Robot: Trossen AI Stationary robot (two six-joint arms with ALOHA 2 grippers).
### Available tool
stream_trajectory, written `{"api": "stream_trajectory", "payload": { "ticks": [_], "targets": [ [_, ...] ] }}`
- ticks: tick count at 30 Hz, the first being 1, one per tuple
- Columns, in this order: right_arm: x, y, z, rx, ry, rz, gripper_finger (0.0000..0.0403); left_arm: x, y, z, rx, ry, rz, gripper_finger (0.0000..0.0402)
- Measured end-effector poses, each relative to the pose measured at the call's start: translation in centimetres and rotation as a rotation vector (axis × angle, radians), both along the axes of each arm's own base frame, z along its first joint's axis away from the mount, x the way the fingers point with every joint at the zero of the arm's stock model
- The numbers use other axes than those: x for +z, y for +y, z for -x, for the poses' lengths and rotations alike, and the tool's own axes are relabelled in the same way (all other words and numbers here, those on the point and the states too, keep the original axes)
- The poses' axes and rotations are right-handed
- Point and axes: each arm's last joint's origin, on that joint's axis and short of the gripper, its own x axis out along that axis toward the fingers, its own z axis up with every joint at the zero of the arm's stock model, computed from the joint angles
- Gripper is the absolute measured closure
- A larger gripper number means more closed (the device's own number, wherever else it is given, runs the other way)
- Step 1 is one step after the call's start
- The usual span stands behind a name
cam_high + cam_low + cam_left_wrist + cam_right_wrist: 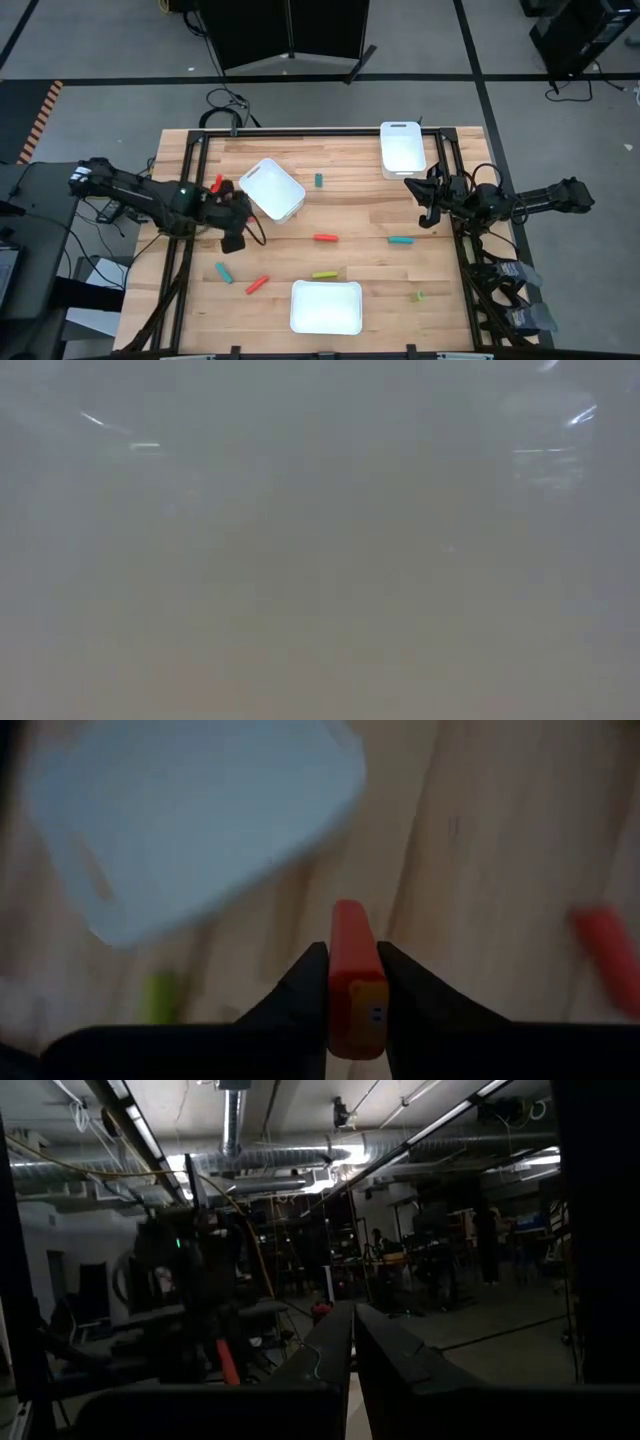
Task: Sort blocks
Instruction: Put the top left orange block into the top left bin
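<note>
Red-orange block (355, 978) clamped upright between left pincer (352, 982) fingers — beside white tray (272, 188), right pincer (354, 1342) closed, idle.

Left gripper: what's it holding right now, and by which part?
The left gripper pinches a red-orange block across its long sides, near one end; the other end sticks out forward.

The table (370, 215) is pale planked wood with a smooth, matt finish. White trays (325, 306) appear smooth plastic. The gripped red-orange block (355, 982) beside one tray looks smooth, slightly glossy plastic.
</note>
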Motion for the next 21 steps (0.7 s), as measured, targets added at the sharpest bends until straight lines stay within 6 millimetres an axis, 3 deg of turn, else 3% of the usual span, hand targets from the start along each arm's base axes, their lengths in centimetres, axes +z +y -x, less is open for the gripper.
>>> {"api": "stream_trajectory", "payload": {
  "ticks": [4, 7, 15, 21],
  "targets": [
    [0.0, 0.0, 0.0, 0.000, 0.000, 0.000, 0.0373, 2.3, 0.3, -0.5, 0.027, -0.113, -0.087, 0.0338],
    [0.0, 0.0, 0.0, 0.000, -0.003, 0.000, 0.0373, 2.4, 1.1, -1.1, 0.094, -0.169, -0.128, 0.0338],
    [0.0, 0.0, 0.0, 0.007, -0.011, -0.019, 0.0373, -1.1, 4.5, -3.0, 0.229, -0.270, -0.119, 0.0338],
    [-0.1, 0.1, -0.1, 0.014, 0.006, -0.003, 0.0373, -3.5, 7.2, -2.9, 0.295, -0.262, -0.063, 0.0338]
  ]
}}
